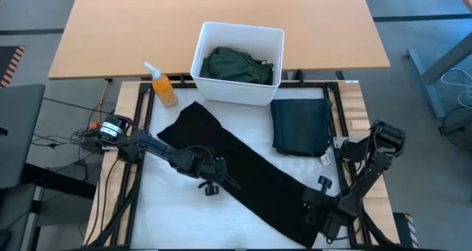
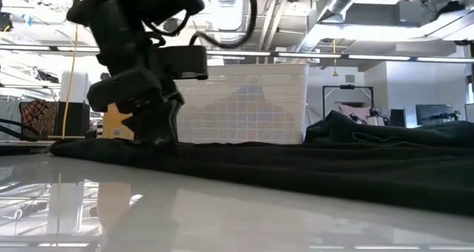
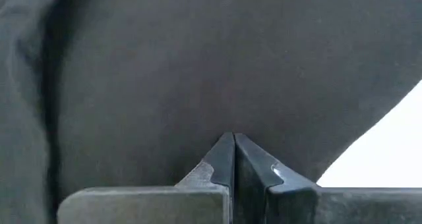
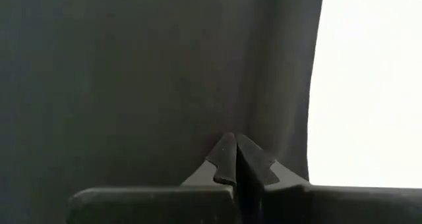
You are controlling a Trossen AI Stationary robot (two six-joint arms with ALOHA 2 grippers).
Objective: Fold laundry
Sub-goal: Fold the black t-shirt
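One garment lies folded near the tabletop's right edge. Trousers stretch diagonally across it, unfolded, both hands, left and right, pressed together on them. Green laundry waits in the bin.

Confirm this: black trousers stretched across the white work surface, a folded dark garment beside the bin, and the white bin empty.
Not quite: the white bin is not empty. The high view shows a dark green garment bundled inside it. The rest holds: black trousers lie stretched across the white work surface, and a folded dark garment sits beside the bin.
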